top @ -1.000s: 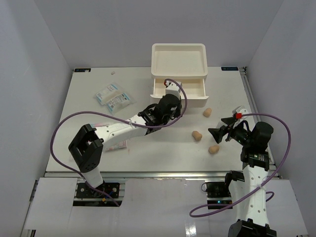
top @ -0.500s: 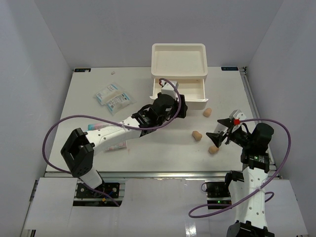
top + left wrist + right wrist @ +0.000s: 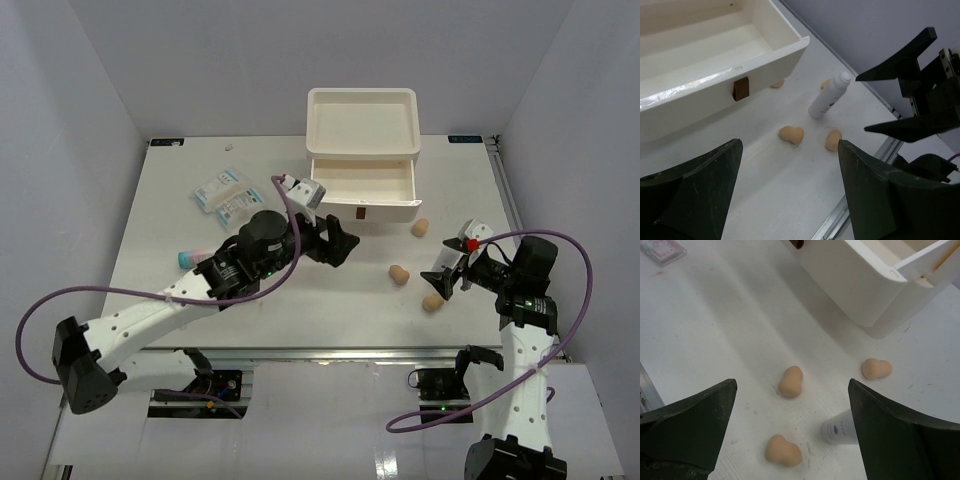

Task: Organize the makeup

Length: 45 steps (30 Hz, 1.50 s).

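Observation:
Three tan sponges lie right of the open drawer (image 3: 360, 186): one near its corner (image 3: 420, 228), one mid-table (image 3: 399, 273), one nearest the front edge (image 3: 433, 301). My right gripper (image 3: 437, 281) hangs open and empty well above them; the wrist view shows the same sponges (image 3: 791, 381) (image 3: 783, 450) (image 3: 876, 368) and a slim white tube (image 3: 840, 427) between its fingers. My left gripper (image 3: 343, 243) is open and empty in front of the drawer, facing the sponges (image 3: 791, 135) and the white tube (image 3: 829, 95). Clear packets (image 3: 228, 195) and a pink-blue tube (image 3: 190, 258) lie at the left.
The white drawer box (image 3: 362, 118) stands at the back centre, its bottom drawer pulled out, brown handle (image 3: 741, 89) on the front. The right arm's fingers (image 3: 900, 65) reach in close to the tube. A pink-labelled item (image 3: 660, 250) lies beyond the sponges.
My left gripper was shut at the drawer's front handle; it has opened and drawn back to the left front. My right gripper has barely moved.

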### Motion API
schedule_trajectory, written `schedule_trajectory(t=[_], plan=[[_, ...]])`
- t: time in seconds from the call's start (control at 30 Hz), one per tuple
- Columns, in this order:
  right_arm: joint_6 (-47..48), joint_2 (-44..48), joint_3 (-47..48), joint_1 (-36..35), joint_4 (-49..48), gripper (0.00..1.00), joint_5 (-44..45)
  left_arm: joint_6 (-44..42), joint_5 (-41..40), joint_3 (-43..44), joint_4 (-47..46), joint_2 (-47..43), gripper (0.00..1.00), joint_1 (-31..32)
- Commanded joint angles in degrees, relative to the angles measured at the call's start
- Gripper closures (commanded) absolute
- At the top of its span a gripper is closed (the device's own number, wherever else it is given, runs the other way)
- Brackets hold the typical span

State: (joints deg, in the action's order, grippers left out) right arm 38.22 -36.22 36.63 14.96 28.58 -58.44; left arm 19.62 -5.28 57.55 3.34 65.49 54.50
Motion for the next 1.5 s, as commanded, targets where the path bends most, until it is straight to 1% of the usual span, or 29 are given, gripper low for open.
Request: schedule_trajectory(t=[0.0,0.1,0.17,0.33,0.4,0.47,0.53,0.6,0.67,0.77,0.87,0.97,1.07,1.2,1.33,1.47], plan=[[11.7,-1.9,7.1,0.2,13.2,0.01,9.6,-7.8,0.3,-7.4,-0.1,-9.9,0.10,-0.5],[10.7,-4.4,9.5,0.2,15.0,0.00,14.5,-10.4,-1.3,-11.7,0.0,-13.4,0.10,-0.9],[7.6,-4.8,10.5,0.2,15.1,0.00,16.0,-12.5,-1.8,-13.6,0.1,-15.7,0.09,-1.1],[-0.8,-2.8,11.1,0.2,12.1,0.00,11.0,-15.2,-4.0,-14.8,2.7,-18.8,0.09,-1.1],[-0.2,-1.9,10.9,0.2,11.6,0.00,6.8,-15.6,-4.4,-15.7,3.0,-20.5,0.09,-1.0],[4.5,-0.4,10.5,0.2,13.4,0.00,2.0,-15.8,-4.2,-16.5,3.8,-22.3,0.09,-1.1],[14.6,0.7,10.6,0.2,16.7,0.00,-3.7,-15.8,-4.1,-17.3,4.4,-23.1,0.09,-1.1],[20.6,0.0,11.6,0.2,21.0,0.00,-5.5,-15.6,-4.0,-17.6,4.9,-24.2,0.09,-1.0],[27.7,-1.7,13.0,0.1,26.6,0.00,-5.4,-15.6,-4.2,-17.6,4.9,-24.8,0.09,-1.1],[41.7,-6.1,15.9,0.0,36.7,0.01,-3.5,-15.8,-4.7,-17.5,5.0,-24.9,0.09,-1.1],[57.3,-7.6,17.0,-0.3,46.0,0.05,-0.4,-15.9,-4.9,-17.6,5.0,-24.5,0.09,-1.2],[64.4,-7.2,14.9,-2.0,46.6,0.06,5.8,-16.0,-4.8,-17.5,5.1,-23.7,0.09,-1.4],[69.4,-7.7,12.0,-3.6,45.8,0.07,12.2,-16.1,-4.9,-17.5,5.2,-23.0,0.09,-1.6],[69.2,-8.4,6.6,-6.1,41.9,0.07,19.8,-16.2,-4.9,-17.5,5.3,-22.6,0.09,-2.2],[63.9,-9.4,0.4,-10.7,32.9,0.08,27.4,-16.1,-4.3,-17.5,5.4,-21.8,0.09,-2.8],[57.9,-13.2,-2.7,-13.9,25.1,0.11,30.3,-16.2,-4.0,-17.5,5.4,-21.1,0.09,-2.9]])
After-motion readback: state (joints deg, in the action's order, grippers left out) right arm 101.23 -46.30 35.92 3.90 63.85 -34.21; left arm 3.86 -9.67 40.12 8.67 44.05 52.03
